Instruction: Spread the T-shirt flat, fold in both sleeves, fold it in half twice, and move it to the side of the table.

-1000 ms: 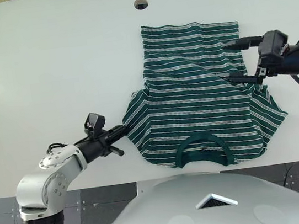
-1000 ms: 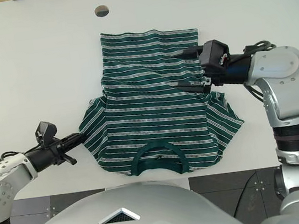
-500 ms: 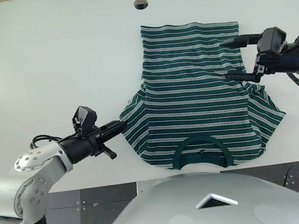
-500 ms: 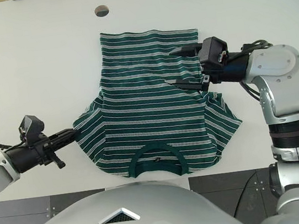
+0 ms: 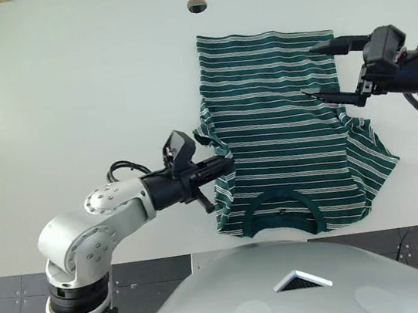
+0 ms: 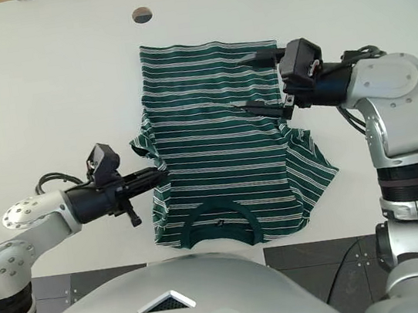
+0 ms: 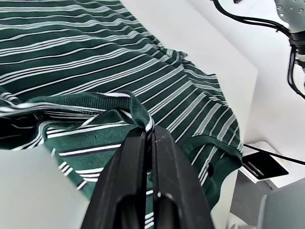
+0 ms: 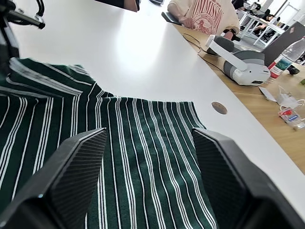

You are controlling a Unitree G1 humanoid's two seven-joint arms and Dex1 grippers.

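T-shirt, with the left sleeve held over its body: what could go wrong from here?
1. The left end effector pinches only the hem of the left sleeve. This thin edge could slip out before the fold is laid.
2. The sleeve looks bunched, so it may crease when released.
3. The right end effector is open over the T-shirt and grips nothing. A further pull might drag the whole shirt across the table.

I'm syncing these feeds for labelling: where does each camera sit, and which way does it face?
Left eye view: head, facing down at green white-striped T-shirt on white table; both arms show.
Right eye view: same, offset sideways.
Left wrist view: along left gripper, shut on a sleeve.
Right wrist view: past the open right gripper, across the shirt.
Shared: all show the T-shirt.
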